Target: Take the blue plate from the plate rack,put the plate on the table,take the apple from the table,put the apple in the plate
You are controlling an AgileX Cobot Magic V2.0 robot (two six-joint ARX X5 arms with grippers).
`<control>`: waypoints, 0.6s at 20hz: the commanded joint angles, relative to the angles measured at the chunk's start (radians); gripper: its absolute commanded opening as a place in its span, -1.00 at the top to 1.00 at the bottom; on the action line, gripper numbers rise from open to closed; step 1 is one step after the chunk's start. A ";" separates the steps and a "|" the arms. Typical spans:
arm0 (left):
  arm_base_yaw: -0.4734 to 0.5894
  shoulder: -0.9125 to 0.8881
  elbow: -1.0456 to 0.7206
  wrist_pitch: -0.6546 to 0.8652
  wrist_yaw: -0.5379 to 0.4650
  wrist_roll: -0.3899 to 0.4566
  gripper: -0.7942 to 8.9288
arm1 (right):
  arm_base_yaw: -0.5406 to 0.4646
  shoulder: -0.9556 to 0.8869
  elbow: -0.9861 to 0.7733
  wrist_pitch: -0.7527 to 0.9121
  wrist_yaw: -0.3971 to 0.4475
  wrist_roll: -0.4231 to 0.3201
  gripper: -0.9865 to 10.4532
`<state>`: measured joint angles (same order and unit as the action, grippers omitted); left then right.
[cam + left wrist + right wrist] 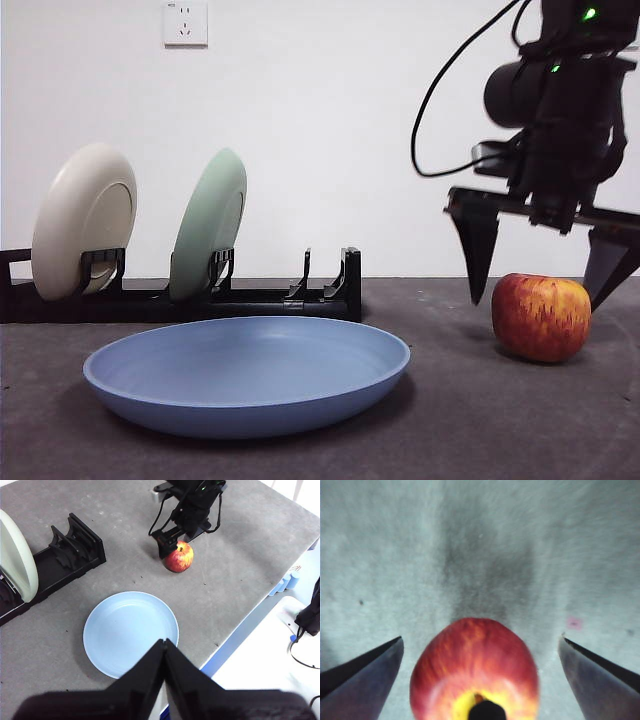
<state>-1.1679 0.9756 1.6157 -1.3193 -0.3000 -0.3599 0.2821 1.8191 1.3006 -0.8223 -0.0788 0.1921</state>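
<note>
The blue plate (247,372) lies flat on the dark grey table (450,420), in front of the black plate rack (180,296); it also shows in the left wrist view (130,632). The red apple (541,316) stands on the table to the plate's right. My right gripper (545,292) is open, just above the apple, one jaw on each side of it without touching; the right wrist view shows the apple (474,672) between the spread jaws. My left gripper (164,645) is shut and empty, high above the plate's near edge.
A cream plate (82,220) and a pale green plate (208,224) stand upright in the rack. The rack's right slots (325,275) hold nothing. The table's edge (250,620) runs near the plate, with white and blue items beyond it.
</note>
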 commanded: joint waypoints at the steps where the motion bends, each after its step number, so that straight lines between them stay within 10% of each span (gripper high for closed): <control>1: -0.002 -0.005 0.001 0.003 -0.001 0.005 0.85 | 0.014 0.032 0.000 -0.009 0.018 -0.008 -0.43; 4: -0.002 -0.006 0.001 0.003 -0.001 0.004 0.85 | 0.020 0.040 0.000 -0.028 0.039 0.000 -0.29; 9: -0.002 -0.008 0.001 0.003 -0.015 0.004 0.85 | 0.020 0.041 0.000 -0.086 0.046 0.000 0.69; 12: -0.002 -0.008 0.001 0.003 -0.014 0.004 0.85 | 0.020 0.040 0.000 -0.077 0.041 -0.002 0.77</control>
<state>-1.1679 0.9726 1.6157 -1.3193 -0.3084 -0.3599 0.3000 1.8503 1.3014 -0.9062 -0.0372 0.1909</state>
